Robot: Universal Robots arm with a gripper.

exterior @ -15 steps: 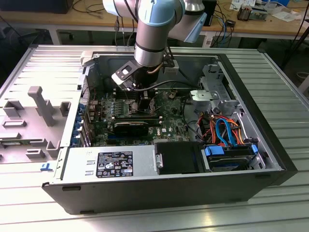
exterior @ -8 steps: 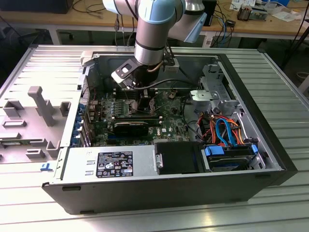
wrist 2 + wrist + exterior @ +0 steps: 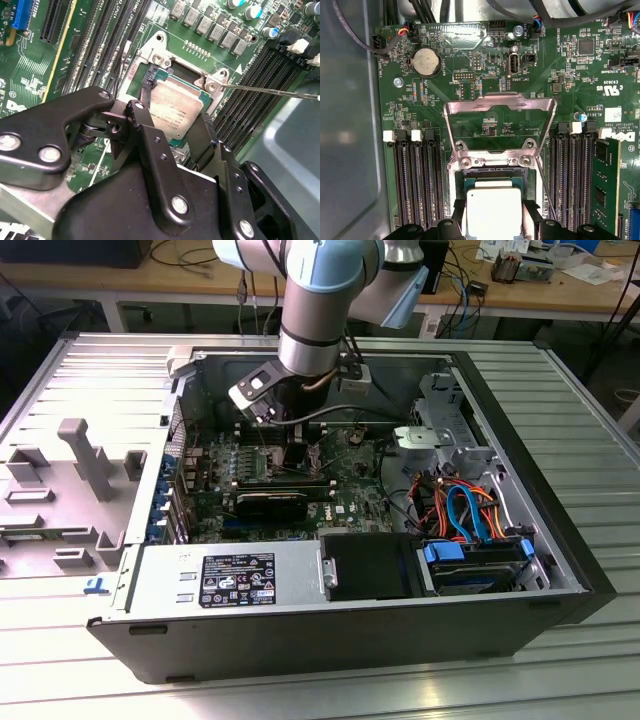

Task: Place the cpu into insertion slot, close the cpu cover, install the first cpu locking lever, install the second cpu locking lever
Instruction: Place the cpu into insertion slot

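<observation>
A robot arm reaches down into an open computer case, its black claw clenched on the cpu. In both wrist views the two matte black fingers press against opposite edges of the flat, square chip, whose dull silver-grey top shows faint print. Held in the claw's grip, the cpu lies level inside the slot, a square socket with a dark inner edge and a bright metal rim.

Just past the claw's tips, the cover stands swung open on its hinge. It is a thin, shiny metal frame, and the green board shows through its large window. In the second wrist view the claw grips the cpu at the slot, and a thin, straight wire lever juts out sideways from the socket's far corner.

Long, narrow black memory slots run along both sides of the claw. A round, dull metal coin battery sits well beyond the open cover.
</observation>
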